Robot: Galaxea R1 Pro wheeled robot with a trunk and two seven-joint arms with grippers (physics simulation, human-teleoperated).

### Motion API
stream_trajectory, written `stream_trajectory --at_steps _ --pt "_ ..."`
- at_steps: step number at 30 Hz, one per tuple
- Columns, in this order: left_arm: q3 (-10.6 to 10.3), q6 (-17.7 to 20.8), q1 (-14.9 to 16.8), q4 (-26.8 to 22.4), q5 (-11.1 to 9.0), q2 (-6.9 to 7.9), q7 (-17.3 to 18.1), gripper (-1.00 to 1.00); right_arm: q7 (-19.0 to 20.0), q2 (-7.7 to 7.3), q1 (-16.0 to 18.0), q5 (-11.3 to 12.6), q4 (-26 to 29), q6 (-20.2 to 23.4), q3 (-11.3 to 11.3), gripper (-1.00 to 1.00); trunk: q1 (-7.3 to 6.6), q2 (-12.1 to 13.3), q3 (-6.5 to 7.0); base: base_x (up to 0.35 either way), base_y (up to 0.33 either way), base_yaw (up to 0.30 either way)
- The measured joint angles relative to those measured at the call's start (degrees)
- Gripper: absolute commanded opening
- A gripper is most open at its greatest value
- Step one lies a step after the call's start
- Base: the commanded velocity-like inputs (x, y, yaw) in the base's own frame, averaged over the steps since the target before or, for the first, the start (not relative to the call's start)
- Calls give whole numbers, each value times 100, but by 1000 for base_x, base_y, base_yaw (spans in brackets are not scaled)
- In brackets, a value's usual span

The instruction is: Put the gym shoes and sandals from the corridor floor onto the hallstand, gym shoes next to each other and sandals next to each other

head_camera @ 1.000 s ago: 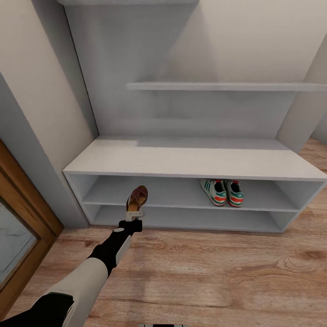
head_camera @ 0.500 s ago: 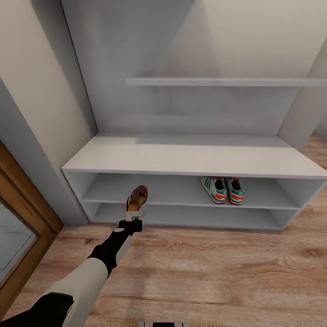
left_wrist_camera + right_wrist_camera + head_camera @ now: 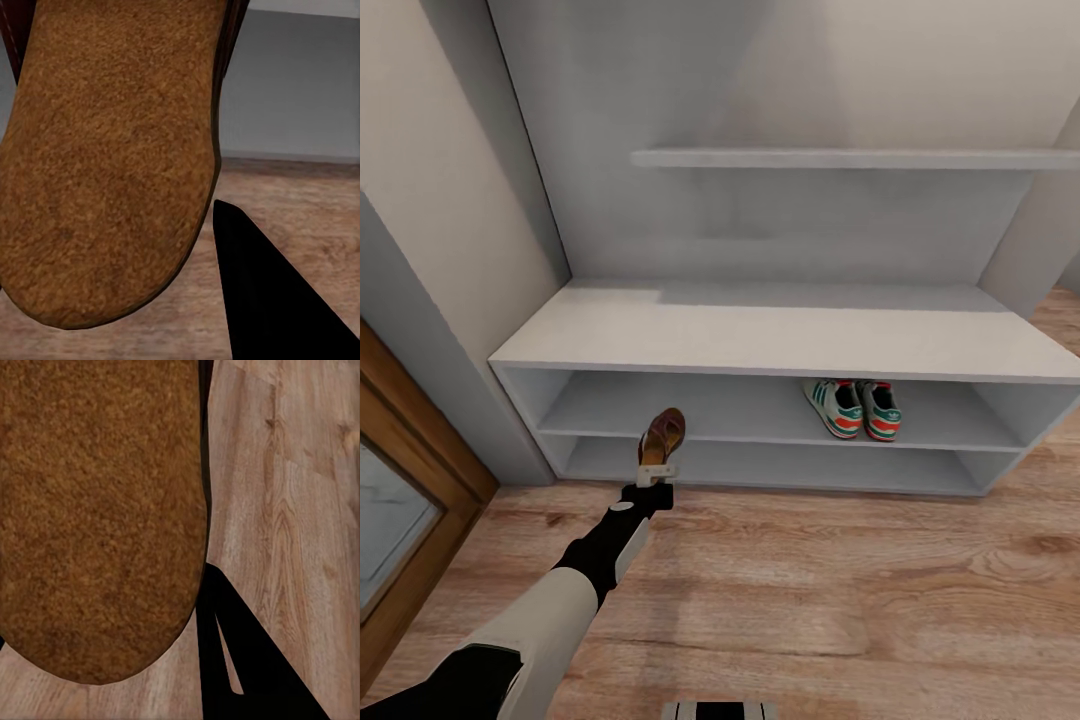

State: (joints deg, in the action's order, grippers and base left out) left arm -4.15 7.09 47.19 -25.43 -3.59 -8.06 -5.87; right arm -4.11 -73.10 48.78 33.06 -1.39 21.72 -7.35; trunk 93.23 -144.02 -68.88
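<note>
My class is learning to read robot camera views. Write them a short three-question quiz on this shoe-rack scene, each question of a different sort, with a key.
1. True or false: the two gym shoes lie on the corridor floor.
2. Which does the left gripper hold? A) a sandal B) a sneaker C) nothing
3. Fill in: the right wrist view shows a second brown ____ held over the wooden planks.

Key:
1. False; they sit side by side on the hallstand, in its upper compartment.
2. A; the sandal points toward the rack.
3. sandal
</note>
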Motion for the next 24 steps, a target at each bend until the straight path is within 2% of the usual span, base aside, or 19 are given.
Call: stream_trajectory --at_steps 3,9,17,24 --pt "1 -7 0 1 -1 1 2 -100 0 0 1 0 0 0 1 -100 -1 0 0 74 29 0" --pt "9 -9 0 3 -8 2 0 -100 0 1 1 2 -1 -1 -1 -100 -3 0 0 241 104 0" --pt "9 -10 0 4 -8 2 1 -100 0 0 0 0 0 0 -1 -100 0 0 0 58 17 0" --pt "10 -10 0 6 -9 2 -1 -100 0 0 0 1 -1 -1 1 -100 -3 0 0 235 72 0"
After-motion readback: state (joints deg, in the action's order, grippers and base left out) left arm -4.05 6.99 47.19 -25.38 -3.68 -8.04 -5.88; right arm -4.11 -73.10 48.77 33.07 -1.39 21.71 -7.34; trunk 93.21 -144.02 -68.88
